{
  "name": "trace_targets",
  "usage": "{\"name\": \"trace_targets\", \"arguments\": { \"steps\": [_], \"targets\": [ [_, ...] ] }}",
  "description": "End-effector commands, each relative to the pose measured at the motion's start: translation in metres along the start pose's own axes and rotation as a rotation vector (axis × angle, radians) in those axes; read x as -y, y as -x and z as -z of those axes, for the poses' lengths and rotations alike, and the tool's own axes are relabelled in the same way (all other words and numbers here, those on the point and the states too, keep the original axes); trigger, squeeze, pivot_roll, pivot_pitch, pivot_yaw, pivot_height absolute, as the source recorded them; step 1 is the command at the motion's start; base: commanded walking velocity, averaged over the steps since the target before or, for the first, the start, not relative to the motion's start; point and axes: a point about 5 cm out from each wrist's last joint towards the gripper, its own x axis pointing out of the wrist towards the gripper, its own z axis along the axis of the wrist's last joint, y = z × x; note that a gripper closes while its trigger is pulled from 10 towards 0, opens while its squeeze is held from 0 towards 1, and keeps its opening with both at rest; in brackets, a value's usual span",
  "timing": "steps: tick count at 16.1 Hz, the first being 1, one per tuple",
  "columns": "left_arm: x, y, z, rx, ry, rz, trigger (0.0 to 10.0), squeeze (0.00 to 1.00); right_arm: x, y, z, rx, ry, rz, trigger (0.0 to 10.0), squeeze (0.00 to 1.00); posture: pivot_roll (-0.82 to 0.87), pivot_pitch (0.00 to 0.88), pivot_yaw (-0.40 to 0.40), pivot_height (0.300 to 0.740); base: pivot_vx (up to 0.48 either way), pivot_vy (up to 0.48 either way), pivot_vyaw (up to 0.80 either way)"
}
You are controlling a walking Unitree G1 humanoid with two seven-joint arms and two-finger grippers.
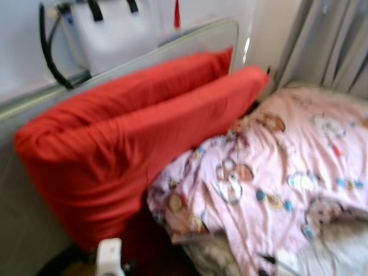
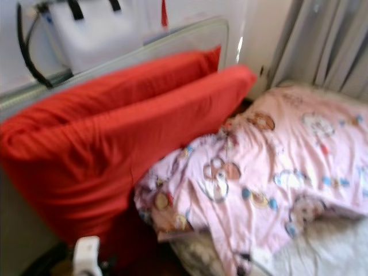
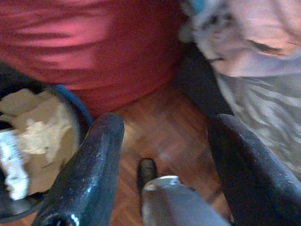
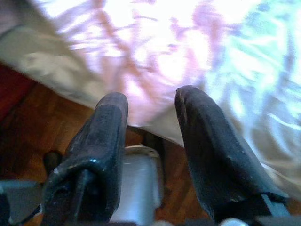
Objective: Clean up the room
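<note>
- Both hands hang low beside the bed and hold nothing: the left hand [image 3: 162, 141] has its 2 black fingers [image 3: 89, 165] spread well apart above the wooden floor [image 3: 164, 127], and the right hand [image 4: 150, 117] has its fingers parted by a narrower gap, pointing at the edge of the pink bedding
- Just beside the left hand, a dark bin [image 3: 77, 110] with a blue rim stands on the floor against the red bedding, holding crumpled pale paper [image 3: 42, 127] and what looks like a white wrapper
- On the bed, a pink quilt [image 1: 276, 172] printed with cartoon figures lies rumpled, its near corner bunched and hanging over the mattress edge
- Propped against the headboard rail [image 1: 172, 43], a large folded red duvet [image 1: 126, 126] slumps down toward the floor
- Grey curtains [image 1: 328, 40] hang behind the bed; a white bag [image 1: 115, 29] with black straps hangs on the wall
- Judged from this, some rubbish is already in the bin, but the bed is far from tidy: the quilt still needs smoothing and the red duvet needs straightening, so the cleaning looks to be at an early or middle stage
</note>
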Motion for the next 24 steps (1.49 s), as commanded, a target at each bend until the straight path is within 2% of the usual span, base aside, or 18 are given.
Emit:
{"name": "trace_targets", "arguments": {
  "steps": [1, 4, 6, 7, 8, 10, 11, 15, 18, 21, 24],
  "targets": [
    [-0.009, 0.003, 0.003, 0.002, 0.004, -0.022, 10.0, 0.0, -0.007, -0.001, -0.003, 0.015, -0.002, -0.02, 10.0, 0.0, 0.01, 0.046, -0.016, 0.74, 0.0, 0.0, 0.0],
    [-0.011, 0.0, -0.017, 0.1, 0.004, -0.019, 10.0, 0.0, -0.012, -0.004, -0.015, 0.056, 0.002, -0.037, 10.0, 0.0, 0.01, 0.057, -0.02, 0.74, 0.0, 0.0, 0.0],
    [-0.014, -0.003, -0.058, 0.301, 0.006, -0.01, 10.0, 0.0, -0.023, -0.006, -0.044, 0.184, 0.011, -0.101, 10.0, 0.0, 0.01, 0.066, -0.02, 0.74, 0.0, 0.0, 0.0],
    [-0.013, -0.002, -0.066, 0.341, 0.005, -0.006, 10.0, 0.0, -0.025, -0.006, -0.05, 0.21, 0.023, -0.112, 10.0, 0.0, 0.01, 0.067, -0.019, 0.74, 0.0, 0.0, 0.0],
    [-0.012, -0.001, -0.082, 0.426, 0.0, 0.003, 10.0, 0.0, -0.03, -0.006, -0.063, 0.272, 0.026, -0.138, 10.0, 0.0, 0.01, 0.069, -0.018, 0.74, 0.0, 0.0, 0.0],
    [-0.006, 0.005, -0.099, 0.545, -0.003, 0.021, 10.0, 0.0, -0.04, -0.003, -0.085, 0.401, 0.037, -0.196, 10.0, 0.0, 0.0, 0.071, -0.02, 0.74, 0.0, 0.0, 0.0],
    [-0.004, 0.009, -0.1, 0.579, -0.002, 0.025, 10.0, 0.0, -0.042, -0.001, -0.093, 0.458, 0.033, -0.209, 10.0, 0.0, 0.0, 0.071, -0.021, 0.74, 0.0, 0.0, 0.0],
    [0.001, 0.023, -0.096, 0.629, -0.001, 0.028, 10.0, 0.0, -0.043, 0.006, -0.1, 0.574, 0.049, -0.213, 10.0, 0.0, 0.0, 0.075, -0.025, 0.74, 0.0, 0.0, 0.0],
    [0.003, 0.03, -0.104, 0.666, 0.001, 0.027, 10.0, 0.0, -0.052, 0.014, -0.114, 0.677, 0.081, -0.232, 10.0, 0.0, -0.02, 0.063, -0.023, 0.74, 0.0, 0.0, 0.0],
    [0.008, 0.031, -0.117, 0.684, 0.004, 0.037, 10.0, 0.0, -0.057, 0.012, -0.12, 0.664, 0.136, -0.194, 10.0, 0.0, -0.02, 0.047, -0.024, 0.72, 0.0, 0.0, 0.0],
    [0.012, 0.031, -0.119, 0.683, 0.007, 0.048, 10.0, 0.0, -0.061, 0.015, -0.118, 0.691, 0.118, -0.228, 10.0, 0.0, -0.03, 0.034, -0.022, 0.705, 0.0, 0.0, 0.0]
  ]
}}
